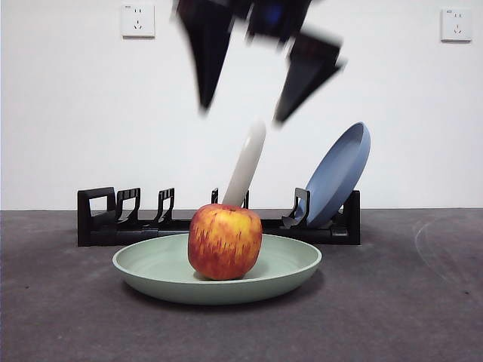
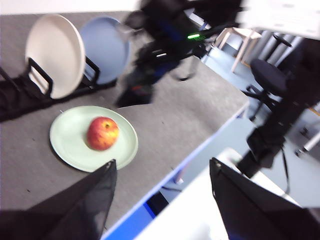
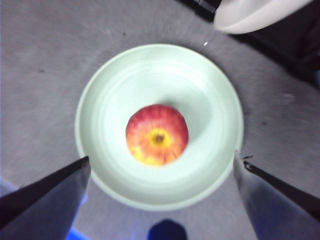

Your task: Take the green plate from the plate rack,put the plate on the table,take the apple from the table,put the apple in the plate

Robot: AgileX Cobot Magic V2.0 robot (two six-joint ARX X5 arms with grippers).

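The apple (image 1: 225,241) (image 2: 103,133) (image 3: 157,134), red over yellow, rests in the middle of the green plate (image 1: 294,268) (image 2: 65,145) (image 3: 115,85), which lies flat on the dark grey table (image 1: 407,302) in front of the black plate rack (image 1: 98,219) (image 2: 15,100). My right gripper (image 1: 241,113) (image 3: 161,157) hangs open well above the apple, blurred, holding nothing. My left gripper (image 2: 162,162) is open and empty, off past the table's edge, away from the plate.
A cream-white plate (image 1: 247,162) (image 2: 55,47) (image 3: 255,12) and a blue plate (image 1: 339,173) (image 2: 105,47) stand upright in the rack behind the green plate. The rack's left slots hold nothing. The table's edge (image 2: 200,145) runs close beside the green plate.
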